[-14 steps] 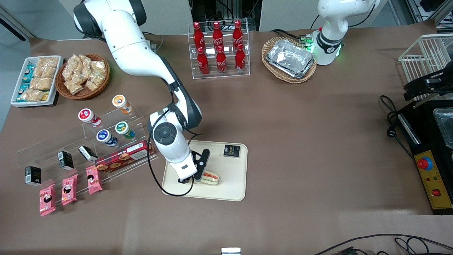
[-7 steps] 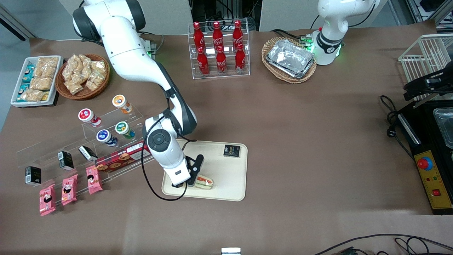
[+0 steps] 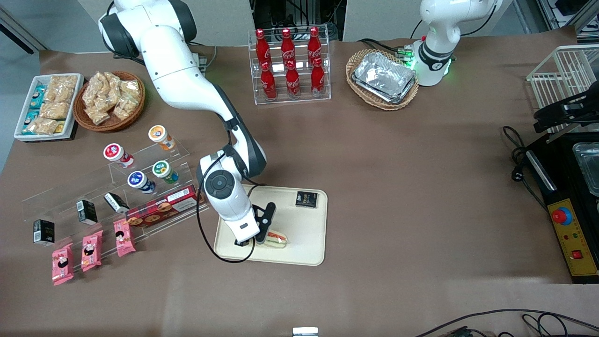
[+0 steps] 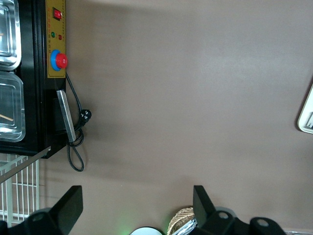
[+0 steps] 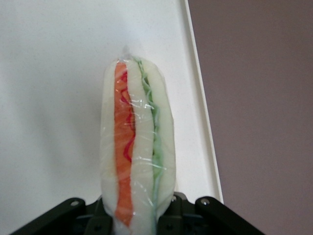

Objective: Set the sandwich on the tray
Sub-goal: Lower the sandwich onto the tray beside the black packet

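The sandwich (image 3: 277, 239), a wrapped wedge of pale bread with red and green filling stripes, is over the cream tray (image 3: 304, 229), near the tray's edge closest to the front camera. My right gripper (image 3: 262, 238) is shut on it from both sides. In the right wrist view the sandwich (image 5: 137, 147) stands on edge between the black fingers (image 5: 172, 211) of the gripper (image 5: 137, 218), with the tray's pale floor (image 5: 58, 98) under it and the raised rim (image 5: 200, 122) just beside it. Whether the sandwich touches the tray floor I cannot tell.
A small black packet (image 3: 306, 199) lies on the tray farther from the front camera. Beside the tray, toward the working arm's end, stands an acrylic rack with cups and a red biscuit box (image 3: 161, 209), with pink snack packets (image 3: 89, 250) nearby. Brown table (image 5: 259, 98) borders the rim.
The gripper carried the sandwich a little toward the working arm's end and nearer the front camera, then came partway back. It has stayed shut on the sandwich throughout.
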